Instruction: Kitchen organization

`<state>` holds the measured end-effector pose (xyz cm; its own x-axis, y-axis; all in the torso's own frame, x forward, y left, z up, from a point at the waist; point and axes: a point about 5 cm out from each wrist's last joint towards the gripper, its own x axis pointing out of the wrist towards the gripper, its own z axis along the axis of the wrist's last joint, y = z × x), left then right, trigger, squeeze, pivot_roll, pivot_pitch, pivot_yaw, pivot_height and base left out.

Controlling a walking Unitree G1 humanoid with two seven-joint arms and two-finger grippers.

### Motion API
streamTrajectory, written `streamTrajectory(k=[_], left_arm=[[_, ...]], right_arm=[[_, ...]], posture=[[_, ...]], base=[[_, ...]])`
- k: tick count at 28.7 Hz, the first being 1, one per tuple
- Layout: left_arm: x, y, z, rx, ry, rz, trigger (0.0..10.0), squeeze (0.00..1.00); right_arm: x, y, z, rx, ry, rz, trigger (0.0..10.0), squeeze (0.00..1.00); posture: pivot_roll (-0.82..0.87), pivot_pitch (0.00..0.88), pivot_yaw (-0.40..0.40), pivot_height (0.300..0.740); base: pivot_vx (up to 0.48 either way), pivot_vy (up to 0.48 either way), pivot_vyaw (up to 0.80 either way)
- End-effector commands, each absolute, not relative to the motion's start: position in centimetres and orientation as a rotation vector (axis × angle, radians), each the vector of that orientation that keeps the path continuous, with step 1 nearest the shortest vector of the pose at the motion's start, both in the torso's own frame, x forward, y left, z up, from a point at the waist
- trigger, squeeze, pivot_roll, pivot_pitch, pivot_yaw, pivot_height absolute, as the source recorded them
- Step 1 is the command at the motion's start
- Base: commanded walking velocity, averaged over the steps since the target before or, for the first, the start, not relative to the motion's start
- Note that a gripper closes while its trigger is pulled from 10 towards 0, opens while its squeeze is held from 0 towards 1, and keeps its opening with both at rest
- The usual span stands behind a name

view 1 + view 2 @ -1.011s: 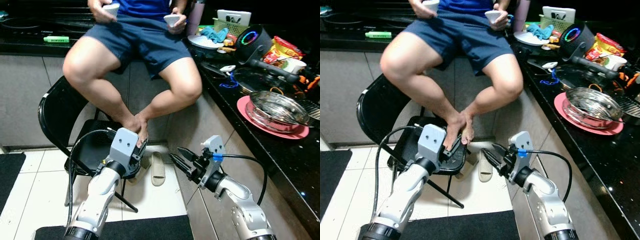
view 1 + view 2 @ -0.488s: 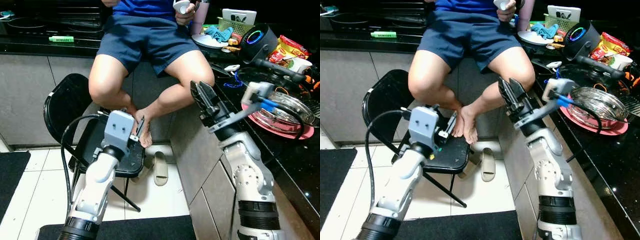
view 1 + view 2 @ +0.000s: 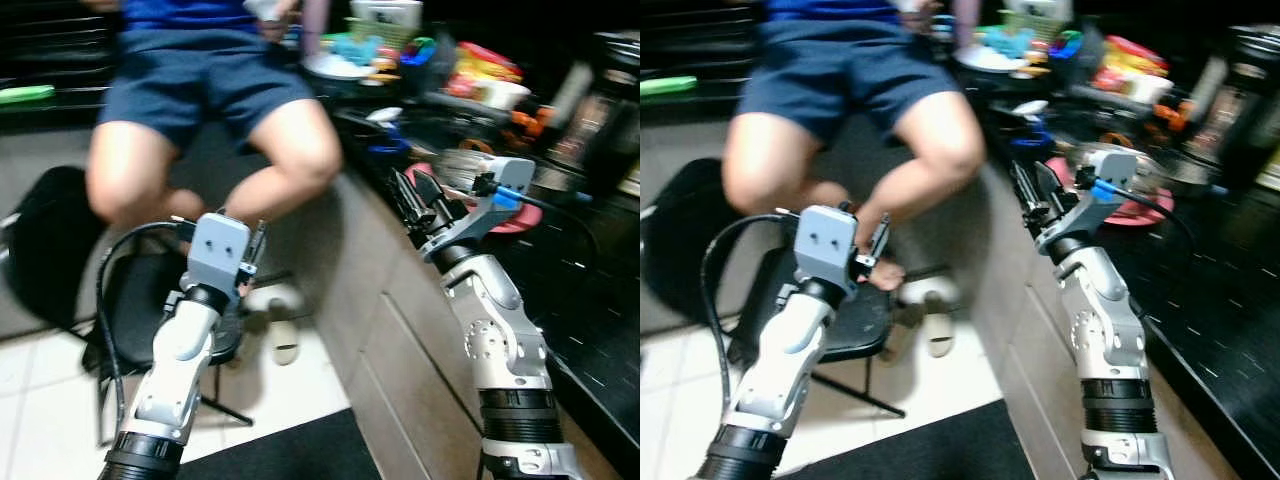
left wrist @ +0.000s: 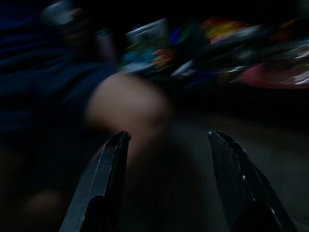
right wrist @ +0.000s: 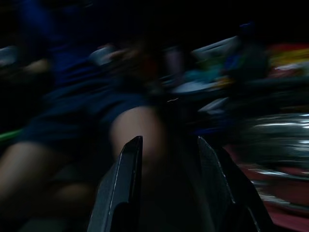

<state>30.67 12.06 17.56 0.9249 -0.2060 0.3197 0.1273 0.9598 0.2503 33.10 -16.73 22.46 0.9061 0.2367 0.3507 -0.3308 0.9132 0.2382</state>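
Note:
Both eye views are blurred by motion. My right gripper (image 3: 410, 181) is raised at the edge of the black countertop (image 3: 590, 300), open and empty, its fingers (image 5: 126, 159) pointing toward a person's knee (image 3: 300, 150). Just behind it a metal bowl (image 3: 462, 164) sits on a pink plate (image 3: 515, 220). My left gripper (image 3: 254, 243) is lower, in front of the person's shin, above a black folding chair (image 3: 45, 250). It is open too, with nothing between its fingers (image 4: 113, 154).
A person in blue shorts sits on the counter with feet on the chair. Slippers (image 3: 285, 340) lie on the tiled floor. Further back the counter holds a white plate with a blue cloth (image 3: 340, 62), snack packets (image 3: 480, 60) and a dark appliance (image 3: 615, 100).
The whole view has swung to the right and blurred. My right arm rose from just below the counter top to above its edge and is still moving. The left arm has moved less.

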Motion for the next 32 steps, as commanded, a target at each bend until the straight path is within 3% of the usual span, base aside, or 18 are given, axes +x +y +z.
streamTrajectory(k=[1,11,23,32], left_arm=[[30.9,12.1,17.4,0.244,-0.340,-0.175,10.0,0.00],[31.1,11.8,17.6,0.251,-0.342,-0.193,10.0,0.00],[30.9,12.9,17.2,0.279,-0.328,-0.147,10.0,0.00],[31.2,14.9,17.8,0.296,-0.331,-0.085,10.0,0.00]], right_arm=[[33.0,-16.6,22.8,0.297,-0.335,0.300,10.0,0.00],[33.4,-16.0,23.3,0.278,-0.360,0.307,10.0,0.00],[34.8,-9.8,22.5,0.123,-0.296,0.443,10.0,0.00],[35.0,-9.7,21.2,0.093,-0.250,0.433,10.0,0.00]], posture=[[-0.04,0.000,-0.080,0.740],[-0.03,0.000,-0.074,0.740],[0.00,0.000,-0.092,0.740],[0.00,0.000,-0.089,0.740]], base=[[0.000,0.000,-0.80],[0.000,0.000,-0.80],[0.000,0.000,0.00],[0.000,0.000,-0.36]])
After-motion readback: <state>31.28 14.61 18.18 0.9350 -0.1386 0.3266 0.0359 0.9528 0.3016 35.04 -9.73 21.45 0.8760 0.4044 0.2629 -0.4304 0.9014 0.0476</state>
